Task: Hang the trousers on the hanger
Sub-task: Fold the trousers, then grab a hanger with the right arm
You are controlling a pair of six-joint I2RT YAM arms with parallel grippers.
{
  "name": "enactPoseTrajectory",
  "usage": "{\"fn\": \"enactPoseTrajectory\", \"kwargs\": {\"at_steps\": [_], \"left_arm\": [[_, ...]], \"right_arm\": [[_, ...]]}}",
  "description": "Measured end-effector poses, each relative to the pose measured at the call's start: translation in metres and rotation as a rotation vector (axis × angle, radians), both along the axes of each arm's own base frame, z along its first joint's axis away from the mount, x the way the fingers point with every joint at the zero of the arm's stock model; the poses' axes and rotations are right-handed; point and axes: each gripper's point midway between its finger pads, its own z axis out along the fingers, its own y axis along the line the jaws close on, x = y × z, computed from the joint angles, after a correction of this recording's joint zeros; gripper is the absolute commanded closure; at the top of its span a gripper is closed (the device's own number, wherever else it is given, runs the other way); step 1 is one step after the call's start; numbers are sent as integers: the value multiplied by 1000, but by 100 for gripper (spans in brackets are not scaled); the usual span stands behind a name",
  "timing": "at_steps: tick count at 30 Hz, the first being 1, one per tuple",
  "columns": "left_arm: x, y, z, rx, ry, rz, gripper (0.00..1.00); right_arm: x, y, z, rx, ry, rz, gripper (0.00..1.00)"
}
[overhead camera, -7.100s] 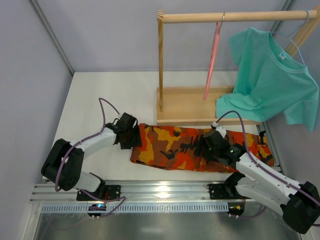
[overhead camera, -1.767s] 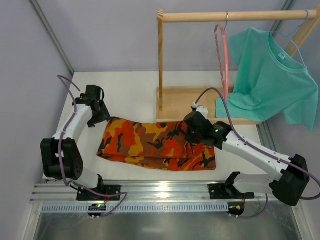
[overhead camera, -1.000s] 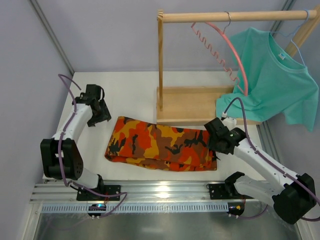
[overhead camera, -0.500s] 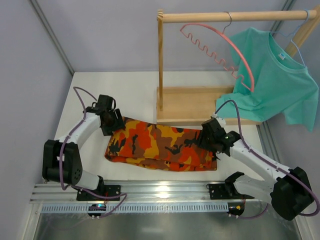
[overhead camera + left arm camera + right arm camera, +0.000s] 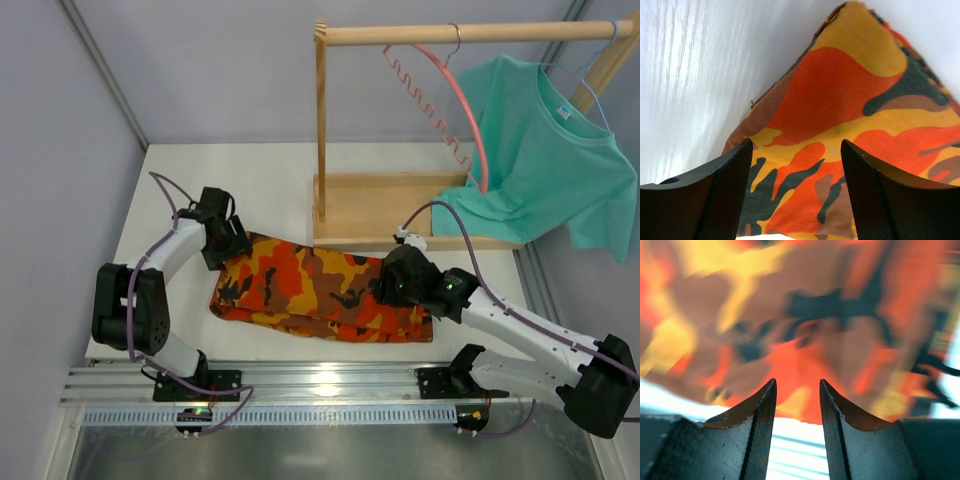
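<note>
Two arms share a flat white table (image 5: 270, 180), and the biggest thing standing on it is a light wooden clothes rack (image 5: 321, 130) with a tray base and a round top rail, toward the back right. A plain teal T-shirt (image 5: 545, 160) hangs off the rail's right end on a thin light-blue hanger (image 5: 590, 80). The orange, red, brown and black camo trousers (image 5: 320, 290) are folded into a long bundle lying flat on the table just in front of the rack's base, not on any hanger yet. The thin pink-coral hanger (image 5: 470, 110) with the ridged bar hangs from the rail by its silver hook, tilted, just left of the T-shirt. The left gripper (image 5: 796, 150) sits at the bundle's left corner, fingers spread wide over the cloth, pinching nothing. The right gripper (image 5: 797, 385) is over the right end, fingers a narrow gap apart, with only blurry camo beyond them.
</note>
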Motion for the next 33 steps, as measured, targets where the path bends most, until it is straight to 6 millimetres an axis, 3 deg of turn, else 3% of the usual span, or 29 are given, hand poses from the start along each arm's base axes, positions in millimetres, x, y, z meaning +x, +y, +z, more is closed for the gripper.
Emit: {"fn": "enactPoseTrajectory", "kwargs": {"at_steps": [5,9,13,14,18,22,25,27,28,30,31,33], "left_arm": [[23,-3,23,-9,-70,-12,29],[40,-3,25,-9,-82,-13,28],[39,13,-2,-6,-6,39,28],[37,18,-8,-9,13,59,28],[31,35,-23,-42,65,137,30],[28,39,-17,-40,62,150,32],[27,43,7,-12,2,145,37],[26,43,29,-1,-65,142,42],[22,41,44,-5,-113,135,51],[13,36,61,-24,-179,131,66],[1,33,59,-41,-188,131,77],[-14,31,59,-60,-194,142,90]], "right_arm": [[-14,53,7,86,-35,215,55],[-18,78,-21,102,-4,297,55],[-40,68,-69,69,83,307,55],[-41,68,-72,83,85,296,56],[-42,70,-69,129,60,277,56],[-46,62,-60,129,48,267,55],[-47,57,-47,120,41,262,56],[-44,60,-28,123,26,266,55],[-40,64,-15,135,8,269,55],[-32,76,23,173,-40,283,52],[-26,84,50,202,-80,296,49],[-16,96,105,257,-161,317,47]]}}
